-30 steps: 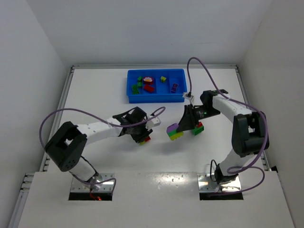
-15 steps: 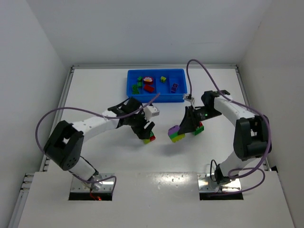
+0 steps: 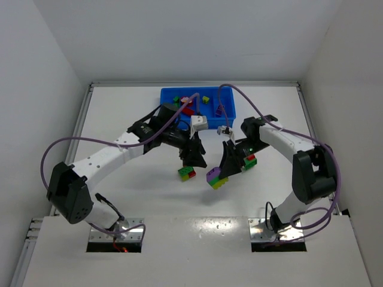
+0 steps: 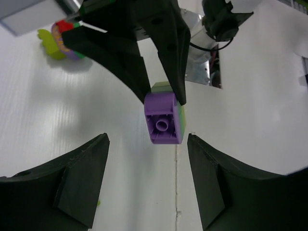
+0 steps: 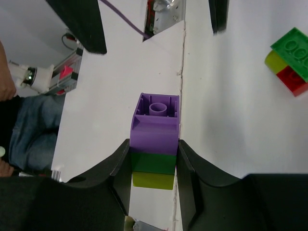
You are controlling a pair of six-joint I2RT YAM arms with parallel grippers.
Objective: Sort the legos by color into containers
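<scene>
My right gripper is shut on a stack of purple, green and yellow legos and holds it above the table; in the right wrist view the stack sits between the fingers. My left gripper is open and empty, facing the stack's purple end from close by. A green, red and yellow clump lies on the table below the left gripper and shows in the right wrist view. The blue tray stands at the back, partly hidden by both arms.
Another green and red clump lies beside the right arm's wrist; it also shows in the left wrist view. The tray holds green, red and yellow bricks. Purple cables loop over both arms.
My left arm has swung right and forward, leaving the green, red and yellow clump on the table. My right gripper has carried the stack a little nearer, in front of the left gripper.
</scene>
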